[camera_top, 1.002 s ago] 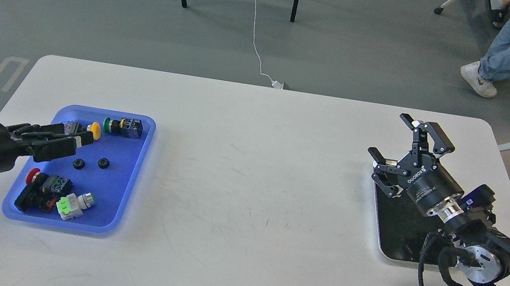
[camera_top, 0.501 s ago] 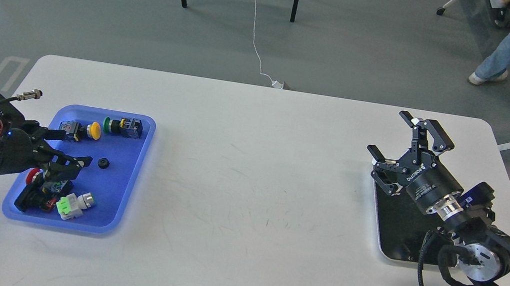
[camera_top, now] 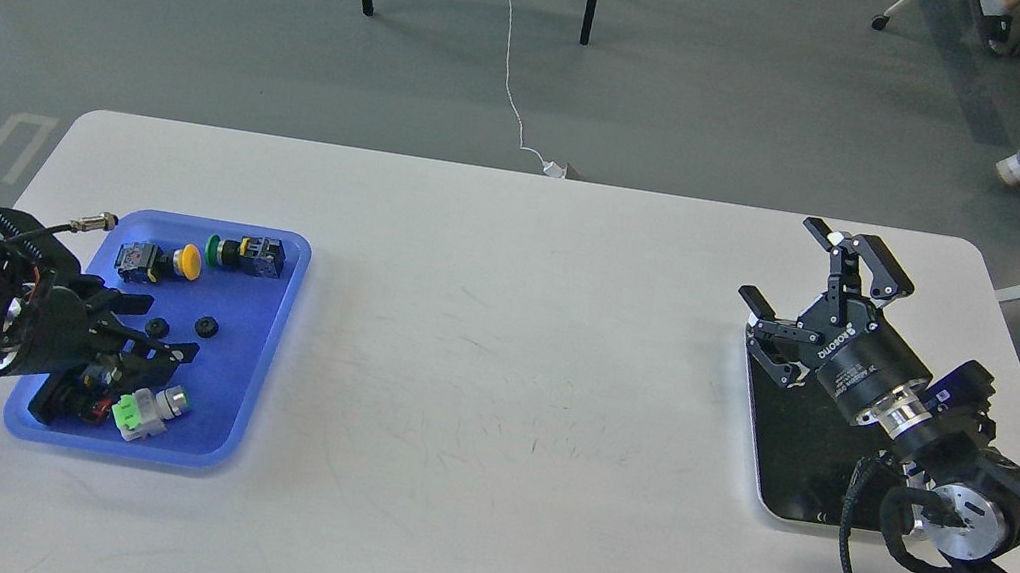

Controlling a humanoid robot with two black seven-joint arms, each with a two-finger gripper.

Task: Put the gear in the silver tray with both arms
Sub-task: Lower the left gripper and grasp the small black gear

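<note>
Black and low, my left end effector (camera_top: 155,327) reaches into the blue tray (camera_top: 252,390), fingers spread astride one small gear (camera_top: 157,328); a second gear (camera_top: 207,327) lies just beside. My right end effector (camera_top: 807,296) hovers spread and empty over the silver tray (camera_top: 771,467). Push-button switches (camera_top: 160,260) crowd the blue tray on the white tabletop (camera_top: 497,376); grey floor beyond.

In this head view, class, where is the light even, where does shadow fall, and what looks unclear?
Head view: soft, even light on the white table; faint shadow along the blue tray; the silver tray interior reads flat black; the left gripper blends darkly with parts beneath; the right gripper stays sharp.
</note>
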